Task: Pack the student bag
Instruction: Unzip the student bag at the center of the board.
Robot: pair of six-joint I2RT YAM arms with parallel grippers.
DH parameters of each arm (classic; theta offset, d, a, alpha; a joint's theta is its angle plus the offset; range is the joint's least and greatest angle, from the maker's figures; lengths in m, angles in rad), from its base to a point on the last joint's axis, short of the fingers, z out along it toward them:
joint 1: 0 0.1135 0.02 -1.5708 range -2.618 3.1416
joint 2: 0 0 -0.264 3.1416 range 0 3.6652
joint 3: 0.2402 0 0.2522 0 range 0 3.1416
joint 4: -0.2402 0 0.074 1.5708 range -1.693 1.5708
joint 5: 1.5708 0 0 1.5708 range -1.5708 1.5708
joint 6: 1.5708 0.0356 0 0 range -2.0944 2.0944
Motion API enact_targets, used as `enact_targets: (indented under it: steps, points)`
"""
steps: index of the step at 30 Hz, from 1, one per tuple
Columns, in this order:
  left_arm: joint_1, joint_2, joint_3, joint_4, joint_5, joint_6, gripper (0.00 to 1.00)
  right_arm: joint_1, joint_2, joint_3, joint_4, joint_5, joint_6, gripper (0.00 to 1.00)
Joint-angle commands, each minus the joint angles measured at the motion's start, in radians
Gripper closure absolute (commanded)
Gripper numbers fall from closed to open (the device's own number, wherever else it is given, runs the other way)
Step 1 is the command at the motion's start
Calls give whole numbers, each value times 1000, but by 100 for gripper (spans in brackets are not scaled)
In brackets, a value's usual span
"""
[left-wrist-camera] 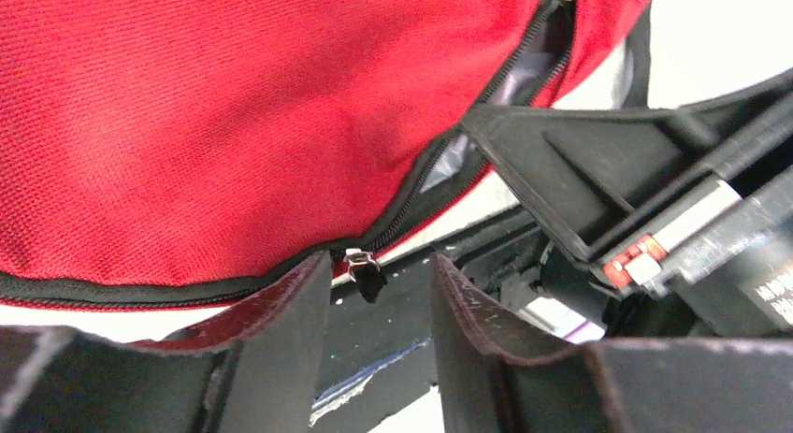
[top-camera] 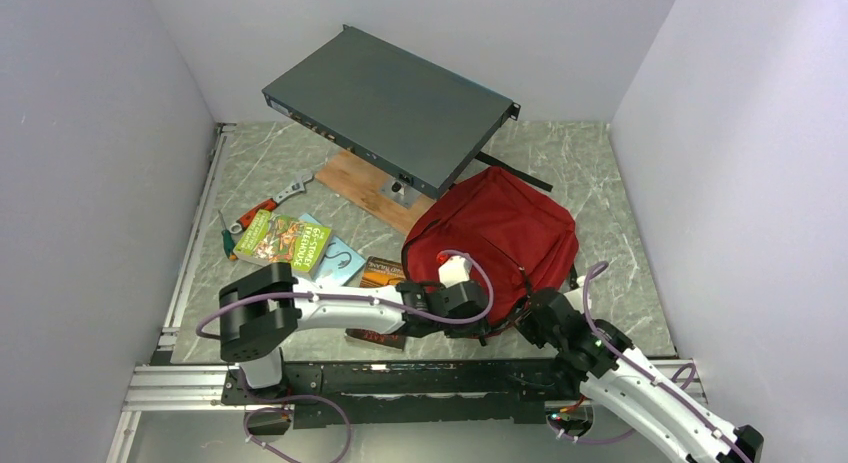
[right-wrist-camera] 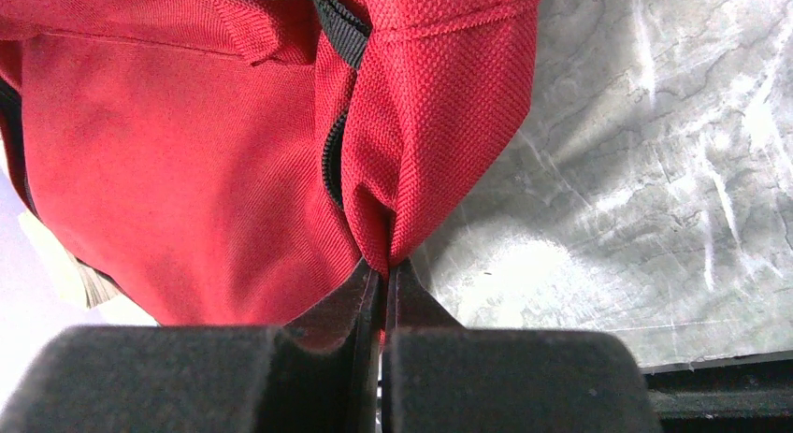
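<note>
The student bag (top-camera: 492, 228) is a red fabric backpack lying on the marble table, right of centre. In the left wrist view its black zipper (left-wrist-camera: 411, 194) stands partly apart and shows grey lining. The metal zipper pull (left-wrist-camera: 365, 272) hangs free between the fingers of my left gripper (left-wrist-camera: 379, 265), which is open and touches nothing. My left gripper (top-camera: 487, 321) sits at the bag's near edge. My right gripper (right-wrist-camera: 383, 269) is shut on a pinched fold of the bag's red fabric (right-wrist-camera: 411, 152). It holds the bag's near right corner (top-camera: 527, 308).
A flat dark grey metal box (top-camera: 390, 108) rests tilted behind the bag, over a wooden board (top-camera: 365, 188). Left of the bag lie a green book (top-camera: 283, 240), a blue item (top-camera: 341, 262), a brown book (top-camera: 382, 273), an adjustable wrench and a green screwdriver (top-camera: 228, 239).
</note>
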Motion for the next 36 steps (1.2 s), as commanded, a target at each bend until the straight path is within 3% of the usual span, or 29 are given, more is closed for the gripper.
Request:
enact_targets:
  steps: [1, 7, 13, 21, 29, 36]
  points:
    - [-14, 30, 79, -108, -83, -152, 54, -3, -14, 58, -17, 45, -9, 100]
    - [-24, 85, 147, -216, -80, -193, 57, -4, -26, 58, -9, 44, -44, 100]
    - [-54, 107, 212, -271, -88, -143, 58, -3, 29, 64, 10, 40, -80, 100]
    - [-51, 160, 263, -324, -85, -111, 72, -3, 44, 101, 12, 47, -123, 100]
    - [-88, 89, 231, -302, -184, -26, 47, -3, 15, 118, 5, 45, -125, 100]
    - [-95, 15, 130, -188, -183, -4, 51, -3, 74, 205, 23, -40, -131, 100]
